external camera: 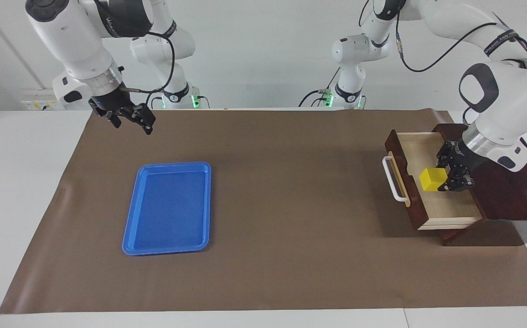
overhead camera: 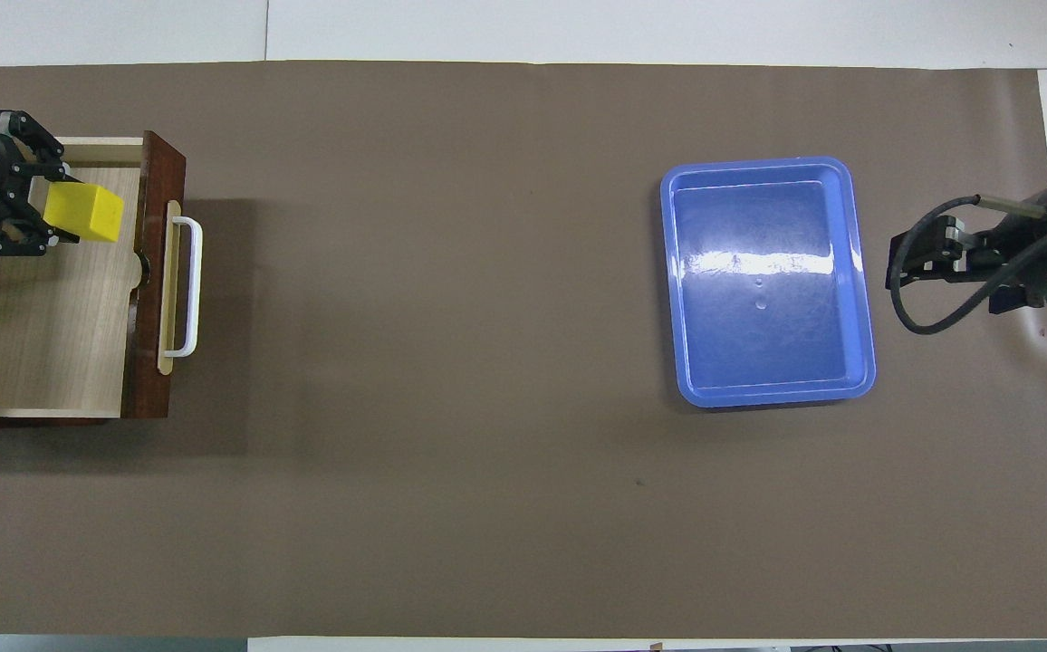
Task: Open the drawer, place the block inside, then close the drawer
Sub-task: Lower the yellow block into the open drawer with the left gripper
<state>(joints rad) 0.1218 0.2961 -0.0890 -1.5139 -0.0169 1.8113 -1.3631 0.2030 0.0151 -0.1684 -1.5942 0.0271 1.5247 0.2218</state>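
The dark wooden drawer stands pulled out of its box at the left arm's end of the table, with its white handle toward the middle of the mat. My left gripper is shut on the yellow block and holds it over the drawer's pale interior. Whether the block touches the floor I cannot tell. From overhead, the block sits over the part of the drawer farther from the robots, with the left gripper over the box. My right gripper hangs open and empty, raised over the mat at the right arm's end.
A flat blue tray lies on the brown mat toward the right arm's end, with nothing in it. In the overhead view the right gripper is beside the tray, off its edge.
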